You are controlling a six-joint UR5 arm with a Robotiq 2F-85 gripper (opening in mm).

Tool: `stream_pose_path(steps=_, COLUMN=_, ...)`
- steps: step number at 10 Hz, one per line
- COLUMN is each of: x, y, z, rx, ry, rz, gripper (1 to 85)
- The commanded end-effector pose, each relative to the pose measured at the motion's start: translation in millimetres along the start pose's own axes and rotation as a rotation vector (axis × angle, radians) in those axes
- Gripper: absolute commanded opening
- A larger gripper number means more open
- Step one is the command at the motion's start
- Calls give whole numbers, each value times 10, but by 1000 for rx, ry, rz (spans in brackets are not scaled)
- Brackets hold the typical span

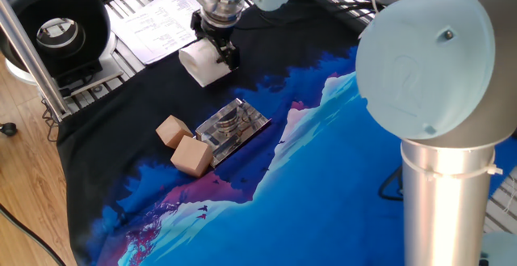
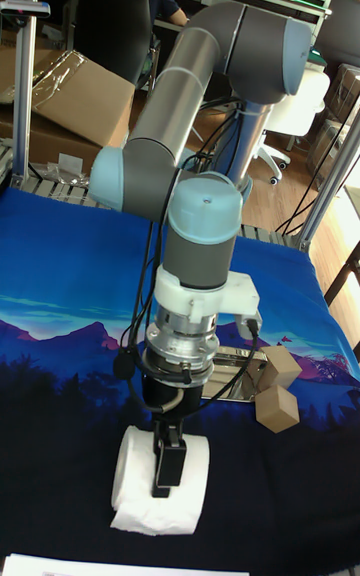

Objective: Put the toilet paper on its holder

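Observation:
The white toilet paper point(image 1: 200, 64) point(image 2: 190, 496) lies on the black part of the cloth at the far left of the table. My gripper point(image 1: 218, 50) point(image 2: 168, 471) comes down on it from above. Its dark fingers point(image 2: 165, 464) clamp the roll, one running down the roll's near face and the other hidden behind it. The shiny silver holder point(image 1: 242, 123) point(image 2: 240, 374), with a round reflection in its surface, lies flat about a roll's length nearer the table's middle. The gripper body hides part of it in the tall fixed view.
Two tan wooden cubes point(image 1: 172, 130) point(image 1: 192, 155) sit against the holder's left end. A black round device point(image 1: 56, 27), printed sheets point(image 1: 157, 22) and metal frame posts point(image 1: 24, 52) border the far-left edge. The arm's large pale joint point(image 1: 428, 56) fills the right foreground.

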State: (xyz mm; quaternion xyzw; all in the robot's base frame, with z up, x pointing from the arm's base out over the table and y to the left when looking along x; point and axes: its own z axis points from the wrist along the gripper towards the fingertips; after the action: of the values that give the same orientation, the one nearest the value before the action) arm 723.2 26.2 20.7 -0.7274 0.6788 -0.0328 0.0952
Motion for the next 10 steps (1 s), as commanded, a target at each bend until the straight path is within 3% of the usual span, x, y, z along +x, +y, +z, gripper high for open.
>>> stream_pose_path(steps=1, x=137, y=77, z=-98, rx=-59, ry=-5, rz=-4, gripper=577)
stream_pose_path(steps=2, x=247, y=9, z=-201, rx=-91, ry=27, rz=-46, gripper=580)
stream_pose_path(steps=3, x=315, y=-115, z=-359, rx=-108, ry=92, rz=-73, gripper=580)
stream_pose_path(steps=4, x=251, y=-164, z=-501, rx=-107, ry=137, rz=-45, gripper=573)
stream_pose_path(steps=6, x=114, y=-40, z=-602, rx=-133, ry=105, rz=2, gripper=540)
stream_pose_path(steps=7, x=125, y=4, z=-629, rx=-139, ry=98, rz=10, gripper=550)
stream_pose_path(steps=9, x=245, y=194, z=-692, rx=-185, ry=119, rz=42, gripper=550)
stream_pose_path(steps=10, x=269, y=225, z=-666, rx=-186, ry=109, rz=37, gripper=553)
